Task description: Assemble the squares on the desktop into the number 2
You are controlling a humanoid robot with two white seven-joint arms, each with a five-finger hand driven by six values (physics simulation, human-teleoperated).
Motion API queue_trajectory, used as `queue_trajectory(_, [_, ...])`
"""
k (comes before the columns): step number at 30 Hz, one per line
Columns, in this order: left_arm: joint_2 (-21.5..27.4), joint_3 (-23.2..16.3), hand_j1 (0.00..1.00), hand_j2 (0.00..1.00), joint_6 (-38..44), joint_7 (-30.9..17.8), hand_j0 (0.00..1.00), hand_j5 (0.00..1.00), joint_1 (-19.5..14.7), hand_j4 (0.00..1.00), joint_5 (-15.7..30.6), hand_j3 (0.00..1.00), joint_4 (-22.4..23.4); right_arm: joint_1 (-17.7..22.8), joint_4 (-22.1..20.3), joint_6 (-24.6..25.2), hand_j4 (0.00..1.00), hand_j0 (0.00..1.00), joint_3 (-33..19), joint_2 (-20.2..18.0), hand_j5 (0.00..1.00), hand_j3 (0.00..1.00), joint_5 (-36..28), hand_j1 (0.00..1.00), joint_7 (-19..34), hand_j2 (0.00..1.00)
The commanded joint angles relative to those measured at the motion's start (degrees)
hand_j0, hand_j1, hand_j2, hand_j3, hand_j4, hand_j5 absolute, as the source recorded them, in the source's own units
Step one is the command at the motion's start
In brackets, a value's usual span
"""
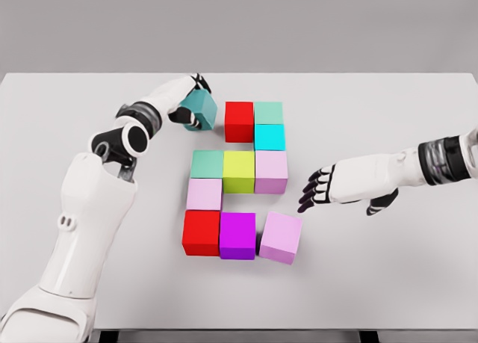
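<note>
The white left hand [193, 104] is extended forward with fingers curled; the white right hand [323, 187] is held open, palm down.

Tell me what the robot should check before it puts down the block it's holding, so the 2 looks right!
1. Left hand has a firm hold on the teal block: ok, fingers wrap it.
2. Spot left of the top red block is free: ok.
3. Teal block lines up square with the top row: not ok, it looks tilted.
4. Right hand is out of the way: ok, open and off to the right of the blocks.
5. Bottom row is tidy: not ok, the light purple block sits crooked beside the magenta block.
6. Block is clear of the table: cannot tell.
</note>
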Motion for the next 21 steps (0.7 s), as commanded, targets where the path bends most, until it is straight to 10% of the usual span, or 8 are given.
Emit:
queue_trajectory(1, [-0.3,0.0,0.31,0.31,0.0,0.1,0.31,0.31,0.0,0.31,0.0,0.31,0.5,0.0,0.0,0.1,1.00,1.00,-0.1,0.1,1.00,1.00,-0.4,1.00,0.0,1.00])
queue_trajectory(9, [-0.4,-0.8,0.43,0.43,-0.3,0.1,0.43,0.43,0.0,0.43,0.1,0.43,0.5,0.2,-2.1,0.1,1.00,1.00,-0.1,-4.0,1.00,1.00,0.0,1.00,0.0,1.00])
queue_trajectory(14, [-0.3,-0.9,0.83,0.83,-0.1,0.1,0.83,0.83,0.1,0.83,0.1,0.83,0.5,0.5,-4.0,0.1,1.00,1.00,1.1,-6.4,1.00,1.00,0.2,1.00,0.0,1.00])
queue_trajectory(21, [-0.3,-0.8,0.90,0.90,-0.1,0.1,0.90,0.90,0.1,0.90,0.1,0.90,0.5,0.5,-4.0,0.1,1.00,1.00,3.9,-6.6,1.00,1.00,0.2,1.00,0.0,1.00])
